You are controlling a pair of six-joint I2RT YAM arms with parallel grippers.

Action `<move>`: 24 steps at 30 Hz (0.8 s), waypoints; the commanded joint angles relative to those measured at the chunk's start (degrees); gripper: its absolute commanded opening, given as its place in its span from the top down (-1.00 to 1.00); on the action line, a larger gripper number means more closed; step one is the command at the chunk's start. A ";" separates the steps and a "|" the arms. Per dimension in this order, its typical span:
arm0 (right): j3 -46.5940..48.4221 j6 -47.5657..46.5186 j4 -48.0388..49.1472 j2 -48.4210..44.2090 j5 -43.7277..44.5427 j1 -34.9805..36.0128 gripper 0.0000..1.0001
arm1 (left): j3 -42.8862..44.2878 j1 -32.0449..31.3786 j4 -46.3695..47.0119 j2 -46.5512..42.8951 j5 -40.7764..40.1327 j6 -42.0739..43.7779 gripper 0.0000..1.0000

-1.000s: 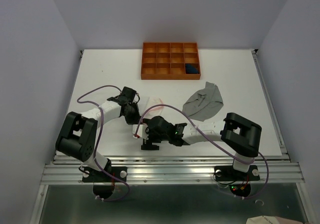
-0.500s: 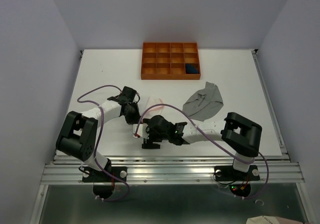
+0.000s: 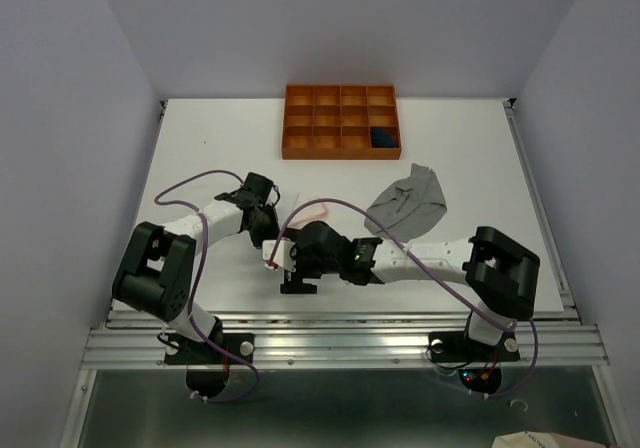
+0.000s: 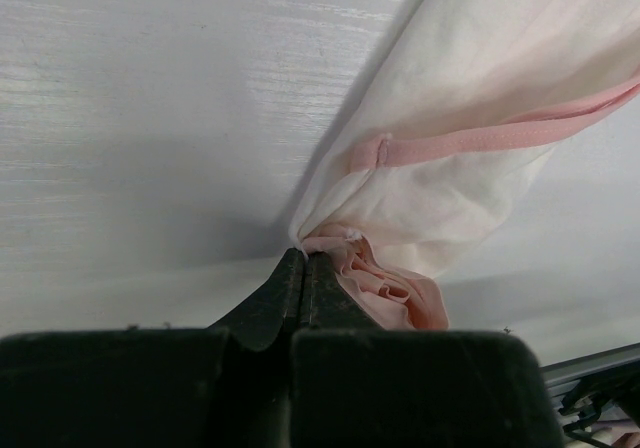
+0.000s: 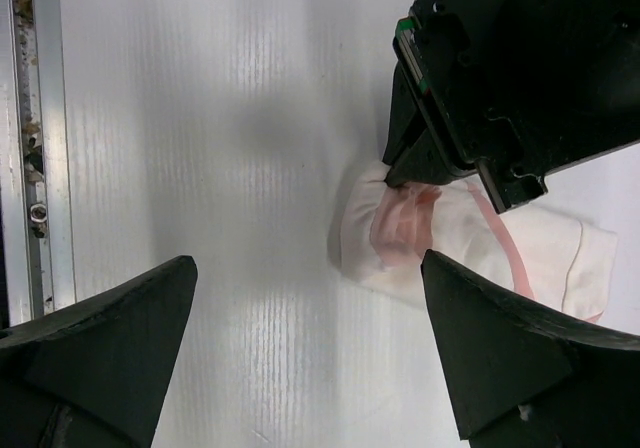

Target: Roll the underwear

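The thin pale pink-white underwear (image 4: 450,138) lies partly rolled on the white table, and its bunched pink-trimmed end is pinched in my left gripper (image 4: 303,258), which is shut on it. In the top view this garment (image 3: 292,208) shows only in part behind the arms and a cable. My right gripper (image 5: 308,263) hovers open just above the roll's end (image 5: 440,238), with its fingers apart on either side and touching nothing. The grey underwear (image 3: 408,203) lies crumpled at mid right. The navy underwear (image 3: 381,138) sits in a compartment of the orange tray (image 3: 340,121).
The orange tray has several compartments and stands at the back centre of the table. A metal rail (image 5: 25,138) runs along the table's near edge, close to my right gripper. Purple cables loop over both arms (image 3: 200,180).
My right arm has risen a little, lifting its open gripper slightly higher above the pink-white garment. The left arm and its grip look unchanged.
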 commanded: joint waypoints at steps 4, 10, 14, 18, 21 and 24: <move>4.36 -2.20 0.43 3.38 -2.18 -0.05 -1.00 | -1.37 -0.09 -4.01 2.81 -2.79 1.46 1.00; 5.86 -2.56 0.08 7.07 -5.88 -1.27 -0.96 | -1.46 -0.17 -4.27 2.98 -2.88 1.37 1.00; 5.33 -1.86 0.17 7.78 -6.93 -2.69 -0.87 | -1.28 -0.17 -4.45 3.16 -3.14 1.37 1.00; 4.81 -1.07 0.43 8.04 -6.31 -5.05 -0.84 | -1.37 -0.17 -4.45 3.42 -3.05 1.37 1.00; 4.46 -0.71 0.52 8.48 -6.67 -6.37 -0.83 | -1.28 -0.09 -4.45 3.60 -3.14 1.46 1.00; 4.37 -0.36 0.52 9.18 -7.71 -6.99 -0.77 | -1.19 -0.09 -4.53 3.69 -3.23 1.46 1.00</move>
